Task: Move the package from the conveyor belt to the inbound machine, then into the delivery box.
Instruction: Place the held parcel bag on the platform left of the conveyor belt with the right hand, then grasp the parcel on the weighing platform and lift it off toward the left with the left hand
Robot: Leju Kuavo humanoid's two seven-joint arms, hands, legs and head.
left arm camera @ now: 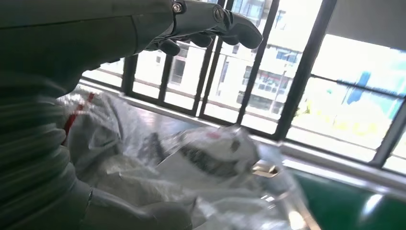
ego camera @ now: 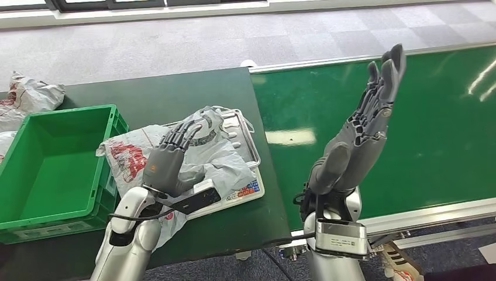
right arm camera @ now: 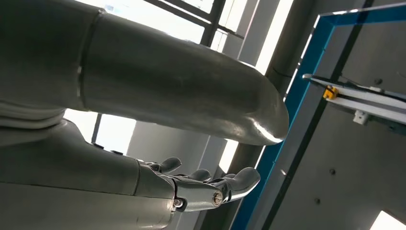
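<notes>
- The package (ego camera: 202, 153), a crumpled grey-white plastic bag with red print, lies left of centre in the head view, on the inbound machine (ego camera: 248, 153), a flat metal scale tray with a button panel at its near corner.
- One end of the bag spills off the tray toward the green delivery box (ego camera: 55, 167), which sits at the left edge of the frame on the dark green table (ego camera: 175, 93).
- The left hand (ego camera: 175, 153) is on top of the package, fingers extended and laid over the plastic; whether it grips the bag or merely rests on it I cannot tell.
- In the left wrist view the package (left arm camera: 191, 167) is a blurred crumpled mass beneath the dark fingers (left arm camera: 230, 24).
- The right hand (ego camera: 362, 129) is raised in the centre-right of the head view over the green conveyor belt (ego camera: 421, 129), fingers straight and spread upward, holding nothing.
- In the right wrist view the right hand (right arm camera: 201, 184) shows extended fingers and an empty palm.
- More crumpled bags (ego camera: 29, 96) lie at the upper left edge of the head view.
</notes>
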